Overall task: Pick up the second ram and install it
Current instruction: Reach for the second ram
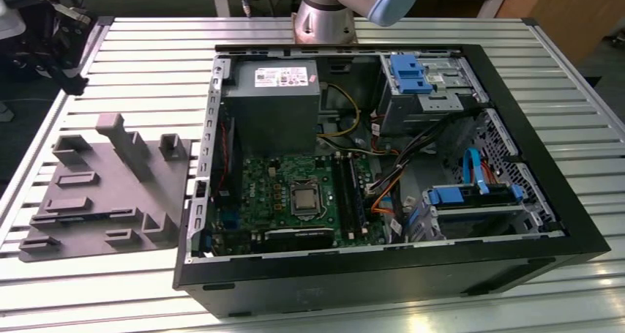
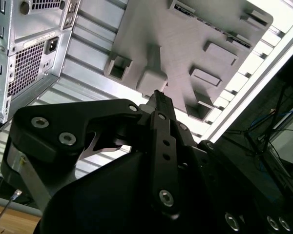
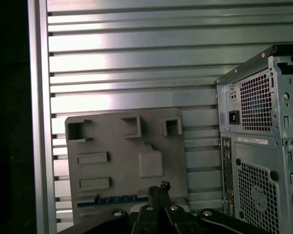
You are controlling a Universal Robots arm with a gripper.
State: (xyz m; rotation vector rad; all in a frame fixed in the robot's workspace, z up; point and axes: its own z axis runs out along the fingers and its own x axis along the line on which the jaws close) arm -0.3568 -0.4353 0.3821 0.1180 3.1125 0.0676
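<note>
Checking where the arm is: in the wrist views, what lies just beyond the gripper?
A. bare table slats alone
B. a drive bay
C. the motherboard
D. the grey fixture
D: in both wrist views the gripper points toward the grey fixture on the table, with the case standing beside it.

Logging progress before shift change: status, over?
Claw shut, empty, above gray fixture. Second ram likely the dark strip on fixture's edge, ungripped. Nothing seen between them.
</note>
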